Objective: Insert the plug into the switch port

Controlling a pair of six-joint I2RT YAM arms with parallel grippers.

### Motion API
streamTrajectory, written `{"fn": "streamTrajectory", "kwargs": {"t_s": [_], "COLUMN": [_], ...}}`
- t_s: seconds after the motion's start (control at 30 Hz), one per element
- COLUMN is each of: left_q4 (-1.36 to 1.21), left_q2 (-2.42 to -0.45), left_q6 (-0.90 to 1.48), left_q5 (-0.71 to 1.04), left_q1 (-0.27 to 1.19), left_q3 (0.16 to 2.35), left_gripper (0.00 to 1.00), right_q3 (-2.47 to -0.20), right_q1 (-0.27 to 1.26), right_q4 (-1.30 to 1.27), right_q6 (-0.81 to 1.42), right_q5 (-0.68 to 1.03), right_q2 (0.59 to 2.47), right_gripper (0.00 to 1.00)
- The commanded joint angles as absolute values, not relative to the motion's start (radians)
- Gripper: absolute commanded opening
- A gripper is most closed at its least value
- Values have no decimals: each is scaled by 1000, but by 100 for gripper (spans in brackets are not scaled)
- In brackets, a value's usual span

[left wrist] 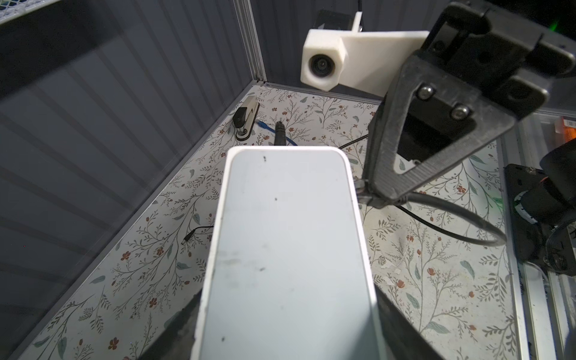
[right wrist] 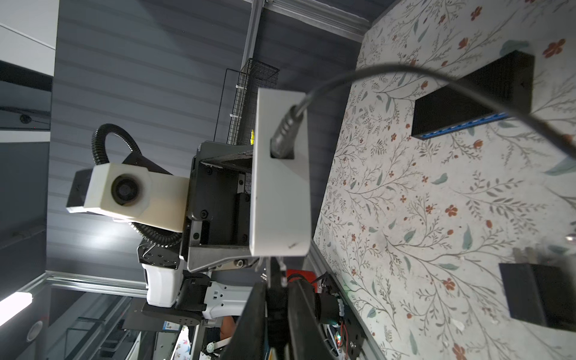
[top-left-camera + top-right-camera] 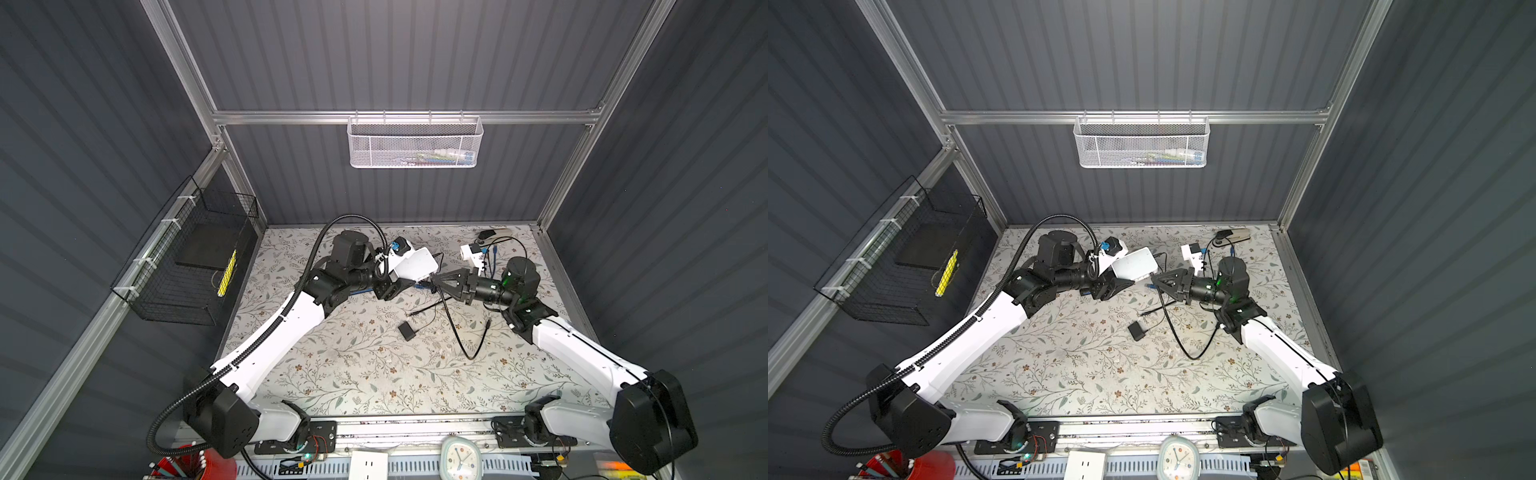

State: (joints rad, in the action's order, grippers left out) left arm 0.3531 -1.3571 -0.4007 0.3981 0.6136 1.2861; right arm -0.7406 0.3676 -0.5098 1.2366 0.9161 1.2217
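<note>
Plug (image 2: 283, 134) and port do not look joined yet. In the right wrist view another black plug sits in the slot on the end face of the white switch (image 2: 280, 202), though I cannot tell how deep it is seated.

Nearest on the floral tabletop (image 3: 353, 374) lie a small black block (image 3: 407, 331), untouched, and the slack loop of a black cable (image 3: 454, 328).

Further in, that cable rises to the right claw (image 3: 433, 281), which is clenched on it right at the switch's corner. A small pale fitting (image 1: 359, 189) shows at the claw's tips; it is too small to tell whether it is a tie or another connector.

Just beside it, the left claw (image 3: 405, 283) grasps the switch across its width and holds it lifted clear of the tabletop. A black box (image 2: 467, 99) with a blue edge lies on the tabletop beneath.

At the switch's far end that other plug stands out of its slot with a cable arcing away. I cannot make out whether this is the same cable that the right claw pinches.

As I judge it, the main step is not done yet. What is left is pushing the plug into its port — then letting go of cable and switch.
</note>
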Motion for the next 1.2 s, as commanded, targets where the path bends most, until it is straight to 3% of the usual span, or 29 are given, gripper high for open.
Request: {"fn": "streamTrajectory", "kwargs": {"t_s": [0.0,0.13,0.27,0.43,0.53,0.7,0.83,0.97,1.1,1.17], "left_q4": [344,374,506,733,738,671,528,433,524,595], "left_q2": [-1357,-1367,-1411,-1502,-1503,-1506,-1506,-1517,-1543,-1563], "left_q6": [-414,-426,-506,-616,-605,-537,-415,-322,-385,-440], "left_q5": [443,482,594,644,689,770,849,922,913,909], "left_q1": [615,615,644,737,740,740,740,741,765,778], "left_q3": [1344,1361,1446,1548,1532,1491,1440,1375,1392,1402], "left_gripper": [27,27,27,25,25,24,24,25,25,25], "right_q3": [-729,-729,-741,-804,-905,-910,-956,-955,-977,-1025], "right_q1": [371,371,369,341,335,344,355,351,341,326], "right_q4": [-576,-610,-714,-1054,-770,-992,-743,-1222,-889,-951], "right_q6": [1270,1287,1366,1578,1392,1553,1389,1637,1462,1525], "right_q5": [925,919,883,871,895,817,793,831,781,820], "right_q2": [1224,1229,1275,1443,1444,1535,1508,1649,1575,1612], "right_gripper": [11,0,0,0,0,0,0,0,0,0]}}
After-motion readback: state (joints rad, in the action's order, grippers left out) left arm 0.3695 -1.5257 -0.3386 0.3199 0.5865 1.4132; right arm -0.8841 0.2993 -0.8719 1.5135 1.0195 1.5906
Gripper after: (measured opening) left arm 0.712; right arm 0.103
